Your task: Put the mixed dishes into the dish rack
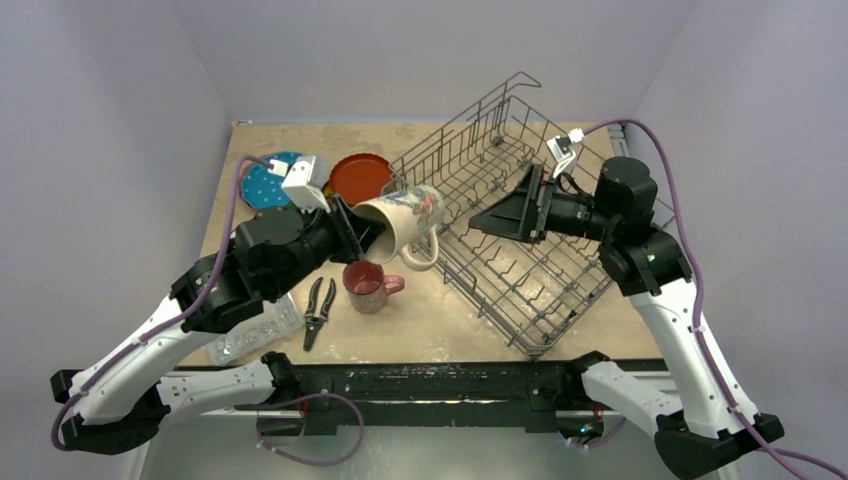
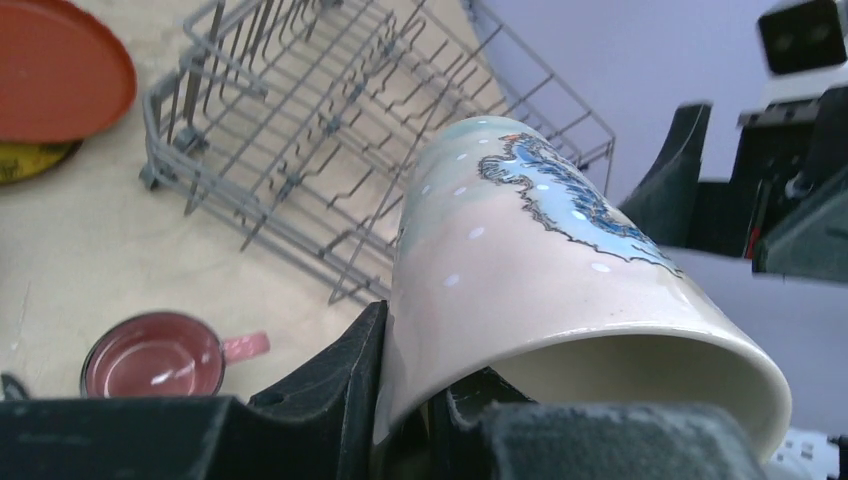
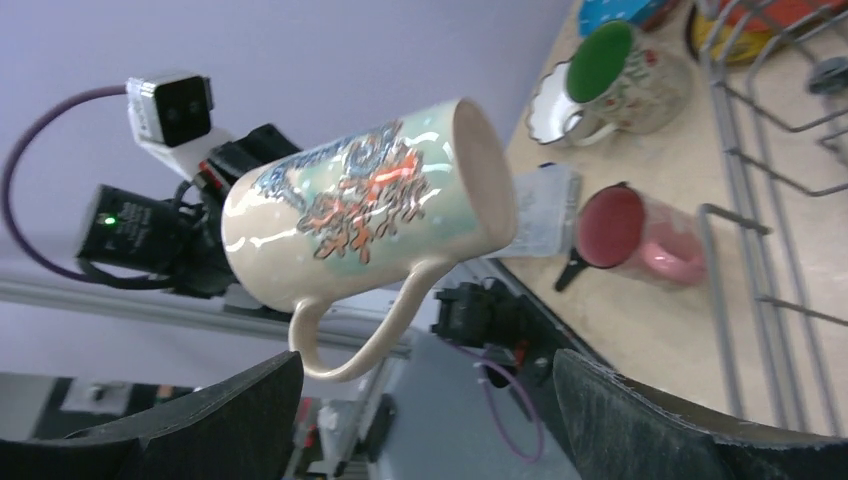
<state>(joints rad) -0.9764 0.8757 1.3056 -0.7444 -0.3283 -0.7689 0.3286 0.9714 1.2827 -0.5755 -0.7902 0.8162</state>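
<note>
My left gripper (image 1: 355,238) is shut on the rim of a cream mug (image 1: 402,222) with a blue and orange pattern. It holds the mug on its side in the air, just left of the grey wire dish rack (image 1: 520,250). In the left wrist view one finger (image 2: 330,385) is outside the mug (image 2: 540,270) and the other inside. My right gripper (image 1: 503,216) is open and empty above the rack, facing the mug (image 3: 360,210). A maroon mug (image 1: 368,286) stands on the table below the cream mug. A blue dotted plate (image 1: 262,183) and a red-orange plate (image 1: 360,175) lie at the back left.
Black-handled pliers (image 1: 318,312) and a clear plastic box (image 1: 255,335) lie near the front left. In the right wrist view a mug with a green inside (image 3: 620,75) and a white fluted bowl (image 3: 548,108) stand beyond the maroon mug (image 3: 640,235). A yellow plate edge (image 2: 25,162) shows under the red-orange plate (image 2: 60,70).
</note>
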